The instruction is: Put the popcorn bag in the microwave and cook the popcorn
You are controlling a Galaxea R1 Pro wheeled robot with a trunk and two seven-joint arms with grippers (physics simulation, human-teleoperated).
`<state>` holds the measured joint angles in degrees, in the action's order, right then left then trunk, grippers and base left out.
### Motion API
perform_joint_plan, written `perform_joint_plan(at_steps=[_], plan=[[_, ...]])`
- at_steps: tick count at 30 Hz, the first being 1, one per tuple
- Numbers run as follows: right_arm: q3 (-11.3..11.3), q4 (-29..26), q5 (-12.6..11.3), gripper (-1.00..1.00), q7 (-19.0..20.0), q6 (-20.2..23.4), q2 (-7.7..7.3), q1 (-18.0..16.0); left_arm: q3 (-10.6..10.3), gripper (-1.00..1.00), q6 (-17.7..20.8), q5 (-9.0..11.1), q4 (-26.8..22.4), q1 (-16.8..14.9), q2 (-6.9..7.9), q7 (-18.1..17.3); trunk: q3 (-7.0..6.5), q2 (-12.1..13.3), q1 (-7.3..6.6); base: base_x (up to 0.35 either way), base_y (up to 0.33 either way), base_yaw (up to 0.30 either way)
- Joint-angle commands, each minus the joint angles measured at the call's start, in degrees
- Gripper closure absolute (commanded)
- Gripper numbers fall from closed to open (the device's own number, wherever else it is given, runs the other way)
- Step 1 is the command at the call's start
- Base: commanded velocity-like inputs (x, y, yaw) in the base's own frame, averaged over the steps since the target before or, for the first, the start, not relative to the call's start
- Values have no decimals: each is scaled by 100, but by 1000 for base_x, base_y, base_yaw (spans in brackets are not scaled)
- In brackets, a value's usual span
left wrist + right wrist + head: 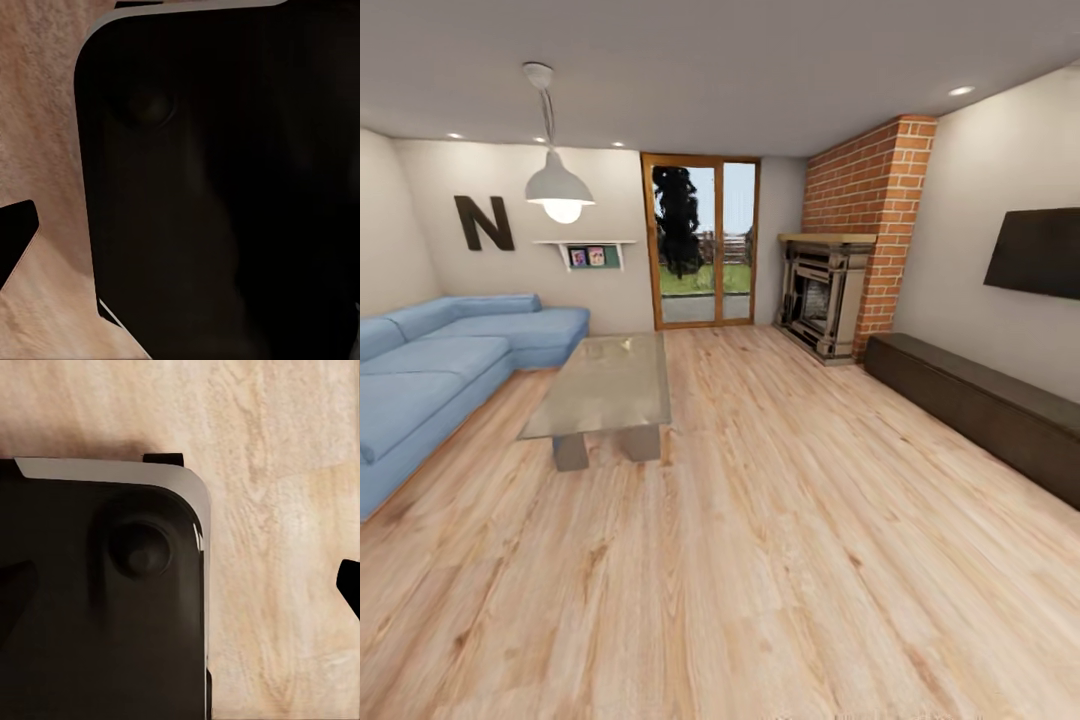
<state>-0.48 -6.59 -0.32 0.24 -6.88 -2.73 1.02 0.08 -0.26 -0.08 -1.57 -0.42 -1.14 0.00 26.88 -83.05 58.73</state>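
Head view: I face a living room, not a kitchen. Pale wood floor (780, 560) runs from 6 o'clock up to the far wall. At 9 o'clock sits a blue corner sofa (430, 370), and just beside it, toward the centre, a low glass-topped coffee table (605, 385) with its long axis running away from me. A white pendant lamp (558, 190) hangs at 11 o'clock above it, near a large dark letter N (483, 222) on the wall and a small shelf (592, 252) holding two pictures. At 12 o'clock a wood-framed glass door (702, 240) shows a tree and grass outside. A brick chimney (870, 200) rises at 1 o'clock over a dark fireplace (822, 295). Along the right wall, at 3 to 4 o'clock, a long dark low cabinet (980, 405) stands under a wall-mounted black screen (1035, 252).

Left wrist view: a dark rounded panel of my own body (225, 195) over the wood floor; a black tip (15, 240) juts in at one edge. I cannot tell how my left jaws stand.

Right wrist view: a similar dark panel with a round knob (139, 547) above the floor; a black tip (351, 585) at the edge. I cannot tell how my right jaws stand.
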Motion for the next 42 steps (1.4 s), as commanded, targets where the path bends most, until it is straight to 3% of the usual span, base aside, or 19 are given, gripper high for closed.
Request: perform_joint_plan(at_steps=[1, 42], plan=[[-5, -9, -4, -100, 3, -11, 0, 3, 1, -100, -5, -1, -1, -2, 0, 0, 5, -2, 0, 0, 0, -295], [-14, -9, -4, -100, 3, -16, 1, 3, 1, -100, -2, -1, -1, -2, 0, 0, 5, -2, 0, 0, 0, -295]])
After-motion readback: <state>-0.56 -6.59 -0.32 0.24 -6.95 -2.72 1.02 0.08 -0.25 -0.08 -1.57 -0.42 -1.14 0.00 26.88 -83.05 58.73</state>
